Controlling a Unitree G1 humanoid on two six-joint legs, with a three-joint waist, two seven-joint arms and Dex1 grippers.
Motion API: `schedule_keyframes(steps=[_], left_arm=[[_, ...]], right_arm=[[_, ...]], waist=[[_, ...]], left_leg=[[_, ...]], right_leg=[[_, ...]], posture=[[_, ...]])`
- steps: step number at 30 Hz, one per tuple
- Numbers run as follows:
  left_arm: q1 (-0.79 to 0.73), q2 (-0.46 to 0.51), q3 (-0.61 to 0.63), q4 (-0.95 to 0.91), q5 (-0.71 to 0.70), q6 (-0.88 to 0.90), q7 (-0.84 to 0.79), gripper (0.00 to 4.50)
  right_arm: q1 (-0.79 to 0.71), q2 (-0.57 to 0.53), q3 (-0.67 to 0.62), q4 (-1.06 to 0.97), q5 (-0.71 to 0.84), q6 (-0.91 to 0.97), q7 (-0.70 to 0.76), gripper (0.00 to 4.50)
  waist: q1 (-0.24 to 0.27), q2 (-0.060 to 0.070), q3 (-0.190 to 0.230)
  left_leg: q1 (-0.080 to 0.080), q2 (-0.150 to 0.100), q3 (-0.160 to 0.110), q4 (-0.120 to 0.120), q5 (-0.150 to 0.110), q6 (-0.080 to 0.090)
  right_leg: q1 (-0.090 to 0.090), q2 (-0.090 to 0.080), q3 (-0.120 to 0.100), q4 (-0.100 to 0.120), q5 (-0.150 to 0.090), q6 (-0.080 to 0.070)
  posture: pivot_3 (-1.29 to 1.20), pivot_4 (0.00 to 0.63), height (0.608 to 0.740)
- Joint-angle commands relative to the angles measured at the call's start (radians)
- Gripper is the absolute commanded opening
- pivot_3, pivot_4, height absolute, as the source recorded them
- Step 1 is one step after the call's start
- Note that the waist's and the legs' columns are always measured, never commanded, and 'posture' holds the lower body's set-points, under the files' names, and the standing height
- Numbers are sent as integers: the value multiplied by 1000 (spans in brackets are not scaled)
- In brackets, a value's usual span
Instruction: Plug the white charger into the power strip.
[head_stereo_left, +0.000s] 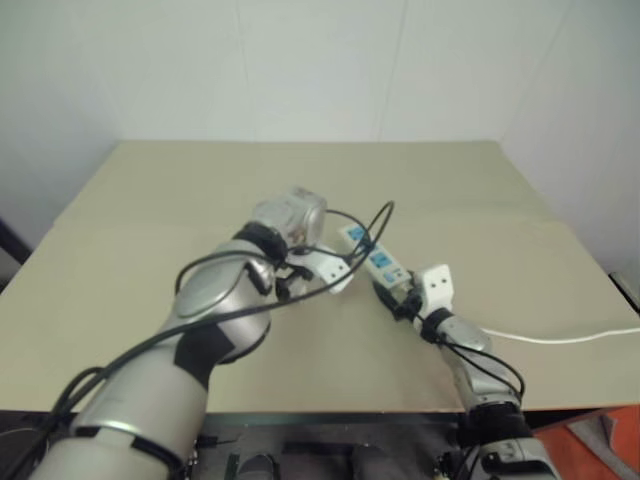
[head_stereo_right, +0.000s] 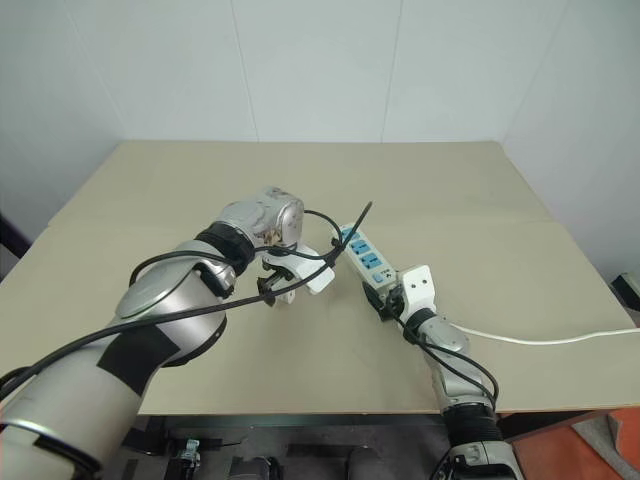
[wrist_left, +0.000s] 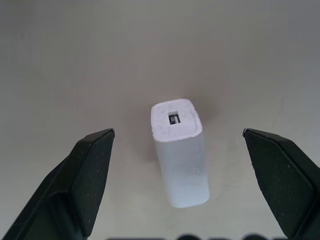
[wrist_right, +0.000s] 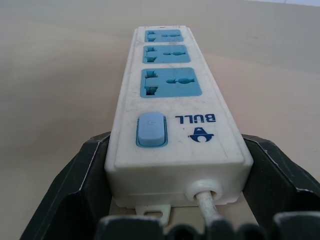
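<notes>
Charger being straddled, strip being held

The white charger (wrist_left: 179, 152) is being bracketed by the left gripper (wrist_left: 177, 145), jaws apart; the power strip (wrist_right: 172, 107) is being clamped by the right gripper (wrist_right: 175, 200).

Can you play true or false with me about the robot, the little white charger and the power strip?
1. The white charger is already plugged into the power strip. False: it stands on the table, apart from the strip.
2. The left gripper is open, one finger on each side of the charger. True.
3. The right gripper has its fingers around the cord end of the strip. True.
4. The strip's sockets are red. False: they are blue.
5. All three sockets seen from the right wrist are free. True.
</notes>
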Motion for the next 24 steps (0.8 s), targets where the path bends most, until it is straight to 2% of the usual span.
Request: schedule_keyframes(steps=[1,23,24], left_arm=[[-13,-17,6,-4,48,-9,27,4500],[10,-51,74,1,105,11,-17,4500],[10,-49,68,1,116,9,-4,4311]], right_arm=[[37,11,25,32,-24,41,-8,3421],[40,18,37,40,-43,43,-6,3421],[40,21,31,39,-36,44,-6,3421]], waist=[[0,0,0],[-1,0,0],[-1,0,0]], left_leg=[[0,0,0,0,0,0],[1,0,0,0,0,0],[1,0,0,0,0,0]], right_leg=[[0,0,0,0,0,0],[0,0,0,0,0,0],[0,0,0,0,0,0]], posture=[[0,150,740],[0,150,740],[0,150,740]])
